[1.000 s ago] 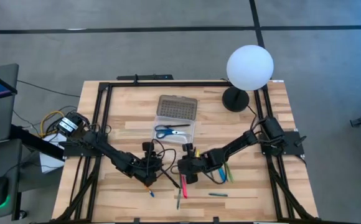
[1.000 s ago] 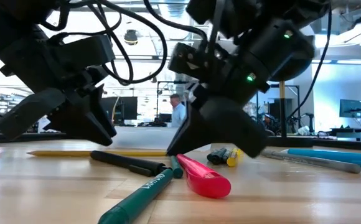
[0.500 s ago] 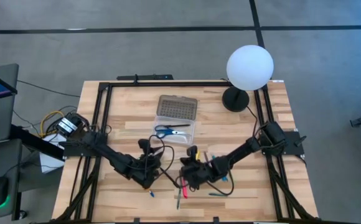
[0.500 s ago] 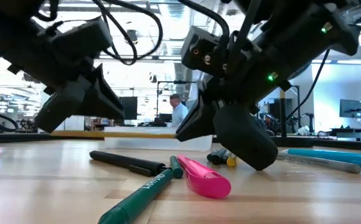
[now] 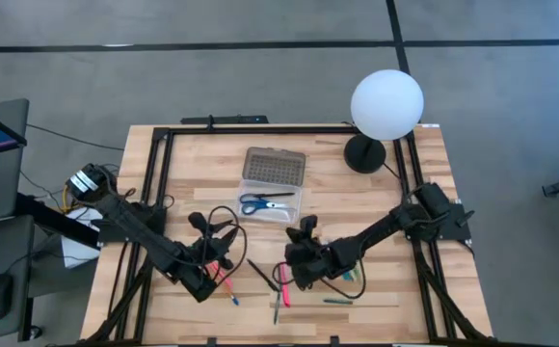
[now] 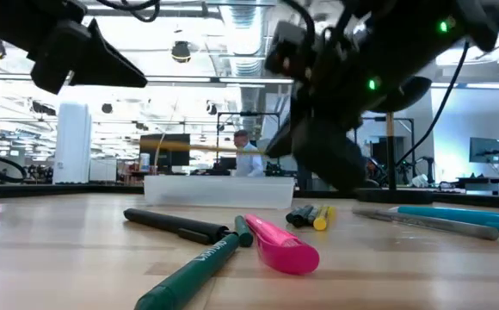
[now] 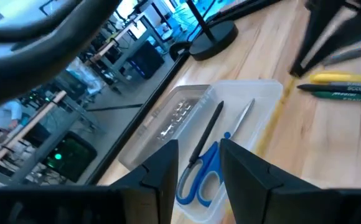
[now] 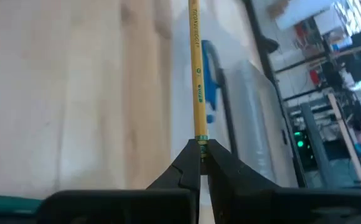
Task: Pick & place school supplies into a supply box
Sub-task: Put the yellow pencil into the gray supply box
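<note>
A yellow pencil (image 8: 196, 74) juts forward from the right gripper (image 8: 201, 157), whose fingers are clamped on its end, lifted above the table (image 5: 405, 193) just short of the clear supply box (image 5: 272, 181) holding blue-handled scissors (image 7: 200, 168). The left gripper (image 7: 196, 163) hangs with its fingers apart, empty.

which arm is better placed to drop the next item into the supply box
The right. Its gripper is shut on the yellow pencil, pointing toward the supply box. The left gripper holds nothing.
</note>
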